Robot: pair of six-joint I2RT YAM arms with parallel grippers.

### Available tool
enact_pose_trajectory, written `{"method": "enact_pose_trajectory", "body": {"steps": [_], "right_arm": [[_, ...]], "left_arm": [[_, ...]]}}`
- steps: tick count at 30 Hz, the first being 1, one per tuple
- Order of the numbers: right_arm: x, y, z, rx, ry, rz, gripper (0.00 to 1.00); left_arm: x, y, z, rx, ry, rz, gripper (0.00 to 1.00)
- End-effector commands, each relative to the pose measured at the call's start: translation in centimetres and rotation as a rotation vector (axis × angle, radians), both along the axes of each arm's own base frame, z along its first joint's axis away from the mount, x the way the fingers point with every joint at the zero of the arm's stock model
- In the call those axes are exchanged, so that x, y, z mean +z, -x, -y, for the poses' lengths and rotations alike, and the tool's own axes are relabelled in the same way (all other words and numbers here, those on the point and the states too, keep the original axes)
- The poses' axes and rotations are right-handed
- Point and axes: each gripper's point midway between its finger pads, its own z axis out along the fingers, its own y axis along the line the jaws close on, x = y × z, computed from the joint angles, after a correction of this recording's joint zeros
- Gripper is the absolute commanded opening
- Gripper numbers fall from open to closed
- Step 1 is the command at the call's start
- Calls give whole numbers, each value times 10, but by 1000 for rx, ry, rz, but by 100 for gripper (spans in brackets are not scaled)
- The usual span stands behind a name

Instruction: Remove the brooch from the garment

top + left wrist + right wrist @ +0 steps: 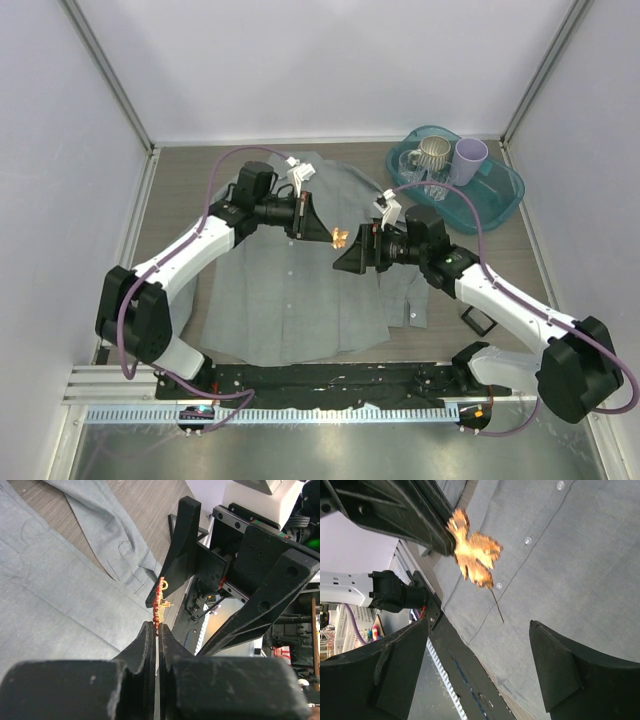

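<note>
The grey button-up shirt (290,270) lies flat on the table. My left gripper (322,233) is shut on the orange leaf-shaped brooch (339,238) and holds it in the air above the shirt. In the left wrist view the brooch (159,607) sticks out edge-on from the shut fingertips (148,630). In the right wrist view the brooch (472,550) hangs from the left finger, its thin pin (497,607) pointing down over the shirt (570,555). My right gripper (350,256) is open and empty, just right of the brooch, facing it.
A teal tray (500,200) at the back right holds a glass, a metal mug (433,154) and a lilac cup (470,157). A small black clip (478,321) lies right of the shirt. A black rail (330,380) runs along the near edge.
</note>
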Motion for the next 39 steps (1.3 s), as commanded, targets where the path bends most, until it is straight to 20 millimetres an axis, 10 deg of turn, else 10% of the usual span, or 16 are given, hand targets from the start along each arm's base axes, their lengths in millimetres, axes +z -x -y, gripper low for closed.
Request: {"method": "enact_pose_trajectory", "body": {"steps": [1, 39], "right_arm": [[24, -10, -13, 8, -101, 50, 87], [58, -6, -25, 79, -155, 35, 81]], "left_arm": [[5, 3, 8, -39, 45, -2, 0], [-20, 21, 25, -136, -8, -67, 0]]}}
